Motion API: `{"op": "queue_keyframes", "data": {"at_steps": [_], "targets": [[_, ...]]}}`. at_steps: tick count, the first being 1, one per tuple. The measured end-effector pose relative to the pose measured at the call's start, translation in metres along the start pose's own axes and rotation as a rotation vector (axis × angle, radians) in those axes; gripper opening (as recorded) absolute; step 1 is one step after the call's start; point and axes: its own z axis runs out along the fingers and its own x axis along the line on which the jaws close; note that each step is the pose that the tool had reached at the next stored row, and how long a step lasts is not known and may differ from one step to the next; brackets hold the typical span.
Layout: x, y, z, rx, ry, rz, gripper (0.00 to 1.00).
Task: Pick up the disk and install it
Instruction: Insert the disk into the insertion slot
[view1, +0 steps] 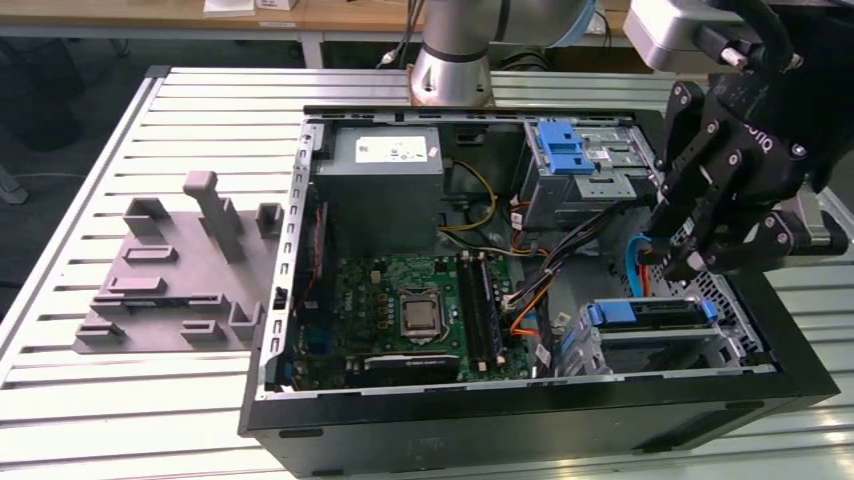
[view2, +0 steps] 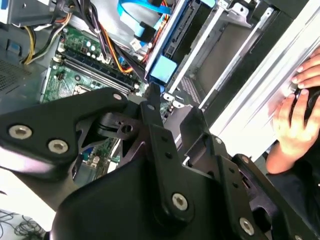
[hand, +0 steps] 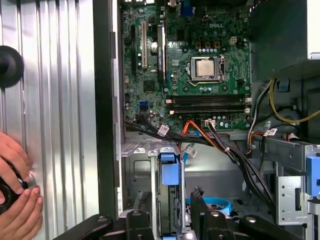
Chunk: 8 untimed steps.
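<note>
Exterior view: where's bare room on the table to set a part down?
Free: table slats in front of and behind the gray fixture. Only a thin strip between fixture and case. Crowded: cables beside the motherboard; hand hangs over the disk.

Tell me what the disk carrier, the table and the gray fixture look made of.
The disk carrier looks like blue plastic: smooth, with a moulded tab. The table looks like silvery metal, likely aluminium: ribbed, with a dull sheen. The fixture is matte gray and blocky, possibly plastic; hard to be sure.
</note>
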Motion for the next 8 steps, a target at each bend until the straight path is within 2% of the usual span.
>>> {"op": "queue_keyframes", "data": {"at_steps": [3,4,5,8], "targets": [[0.0,0.0,0.0017,0.0,-0.0002,0.0,0.42],[0.0,0.0,0.0025,0.0,-0.0002,0.0,0.36],[0.0,0.0,0.0034,0.0,-0.0001,0.0,0.36],[0.0,0.0,0.006,0.0,-0.0001,0.0,0.18]]}}
